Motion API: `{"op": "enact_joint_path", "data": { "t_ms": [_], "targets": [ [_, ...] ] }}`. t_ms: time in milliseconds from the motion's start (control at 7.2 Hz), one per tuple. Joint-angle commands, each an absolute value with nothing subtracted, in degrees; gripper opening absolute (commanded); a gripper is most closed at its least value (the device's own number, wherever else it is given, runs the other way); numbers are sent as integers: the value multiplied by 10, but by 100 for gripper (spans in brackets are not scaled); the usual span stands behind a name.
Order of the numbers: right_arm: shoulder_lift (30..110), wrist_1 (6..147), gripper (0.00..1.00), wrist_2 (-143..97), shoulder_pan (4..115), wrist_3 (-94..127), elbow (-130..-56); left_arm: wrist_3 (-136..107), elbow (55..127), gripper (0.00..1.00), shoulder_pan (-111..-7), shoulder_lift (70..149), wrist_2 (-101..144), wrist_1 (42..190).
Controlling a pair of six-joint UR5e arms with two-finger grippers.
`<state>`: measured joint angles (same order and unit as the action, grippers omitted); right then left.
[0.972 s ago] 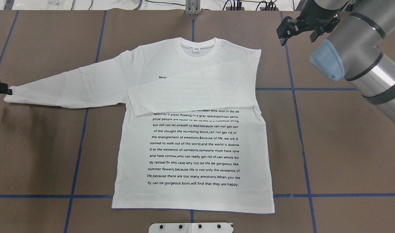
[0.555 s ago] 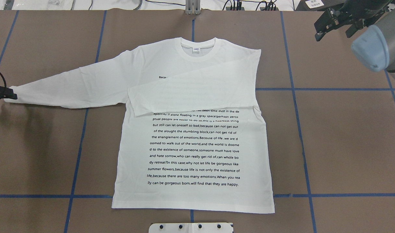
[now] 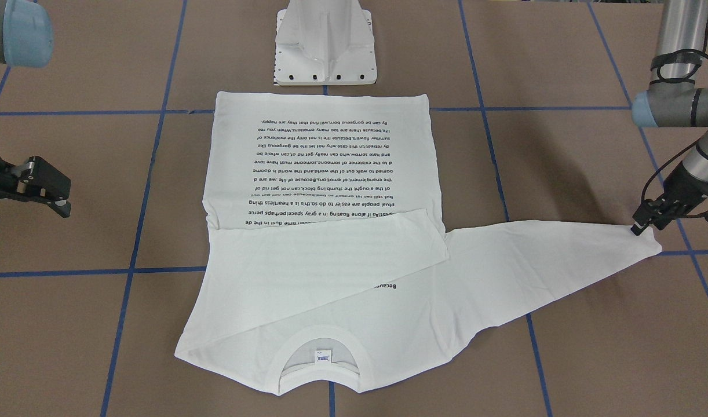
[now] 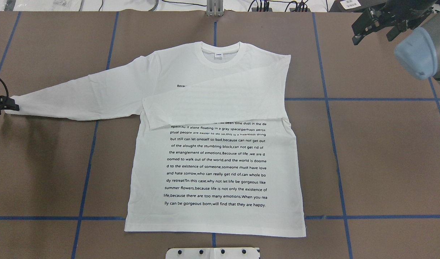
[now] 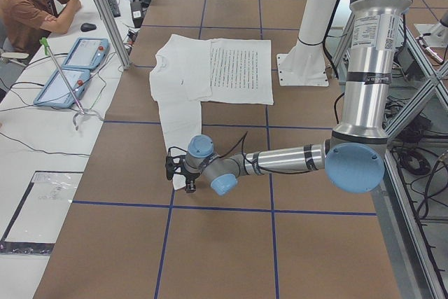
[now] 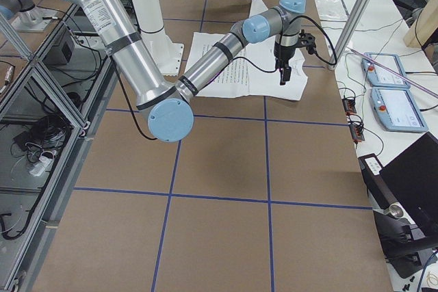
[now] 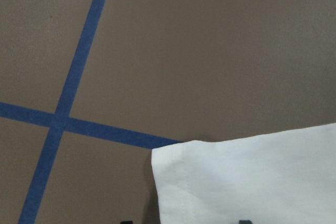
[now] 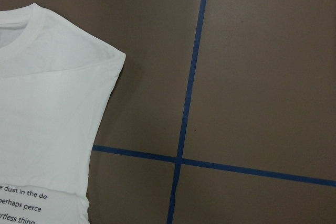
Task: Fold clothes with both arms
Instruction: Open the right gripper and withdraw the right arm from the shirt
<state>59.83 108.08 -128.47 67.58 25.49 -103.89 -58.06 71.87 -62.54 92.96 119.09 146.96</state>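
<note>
Left fingers (image 4: 12, 107) sit spread either side of the cuff (image 7: 220, 182) of the outstretched sleeve (image 4: 79, 97), not yet pinching. The shirt (image 4: 216, 162) lies flat on the table (image 4: 385, 162), its other sleeve folded across. Likely next: pinch the cuff and carry it over. Right fingers (image 3: 50, 176) hang spread and empty.

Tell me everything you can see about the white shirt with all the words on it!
The shirt is white, soft-looking cotton, lying flat, front up, on the brown table. It has a ribbed round collar, a tiny neck label and many lines of black text. One long sleeve is folded across the chest; the other stretches straight out, its cuff at the left gripper.
</note>
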Motion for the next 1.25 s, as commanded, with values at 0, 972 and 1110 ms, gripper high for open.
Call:
{"op": "enact_joint_path", "data": {
  "t_ms": [0, 972, 1110],
  "targets": [
    [599, 1080, 100, -1284, 676, 256, -1044, -579, 720, 50, -626, 930, 1191, 1470],
    [610, 1079, 100, -1286, 678, 255, -1044, -585, 759, 0, -626, 932, 1199, 1464],
    [624, 1078, 100, -1290, 685, 253, -1049, -609, 794, 0, -626, 933, 1216, 1448]
  ]
}}
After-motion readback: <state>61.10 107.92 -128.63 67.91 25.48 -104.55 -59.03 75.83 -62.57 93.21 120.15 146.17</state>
